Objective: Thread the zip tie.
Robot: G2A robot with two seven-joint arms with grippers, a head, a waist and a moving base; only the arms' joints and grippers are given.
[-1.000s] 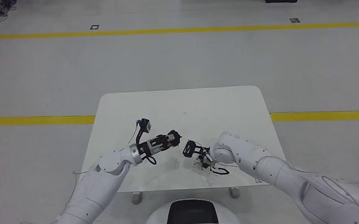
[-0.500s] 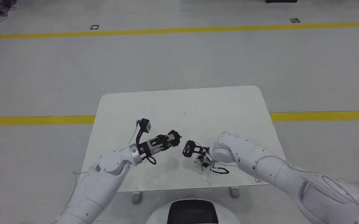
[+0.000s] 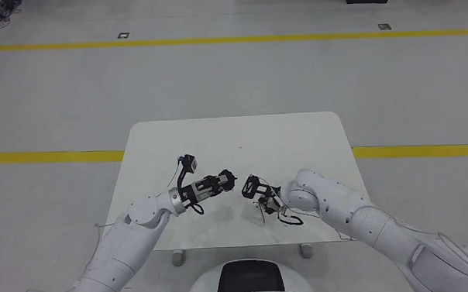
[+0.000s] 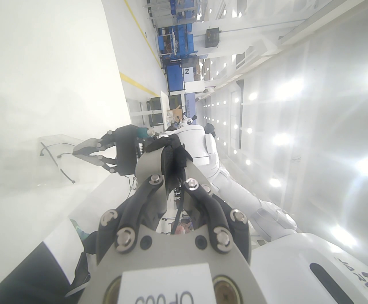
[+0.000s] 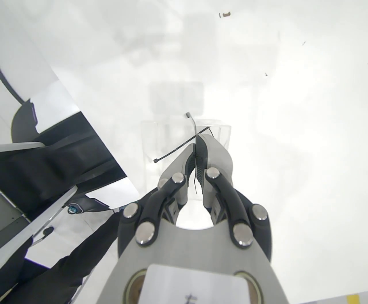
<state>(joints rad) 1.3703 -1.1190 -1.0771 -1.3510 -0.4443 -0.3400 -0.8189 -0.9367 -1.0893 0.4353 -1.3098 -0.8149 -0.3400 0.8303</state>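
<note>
The left arm rises from the table's near edge at 7 o'clock and runs toward 2 o'clock. Its wrist is levelled, so the left gripper [image 3: 227, 178] points at 3 o'clock over the near half of the table [image 3: 233, 134]. Its 2 fingers are pressed together at the tips with dark padding between them. Whether anything thin is caught there I cannot tell.

The right arm comes in from 4 o'clock and bends at a bulky elbow. Its right gripper [image 3: 249, 185] is turned mostly down at the table, and the 2 tools are near but apart.

The right gripper is closed down to a sliver on a black zip tie [image 5: 195, 130]. The strap passes between the pads. Its thin tail trails back toward the palm and its small square head sticks out past the fingertips.

Just beyond those tips a clear stand [image 5: 161, 135] sits on the table. A 2nd zip tie [image 5: 174, 151] lies across it and crosses the held strap close to the tips. From the left wrist the stand appears past the right gripper's tips, with thin black ties on it.

Farther out, a yellow floor line [image 3: 48, 157] runs from 9 o'clock to 3 o'clock behind the table.
</note>
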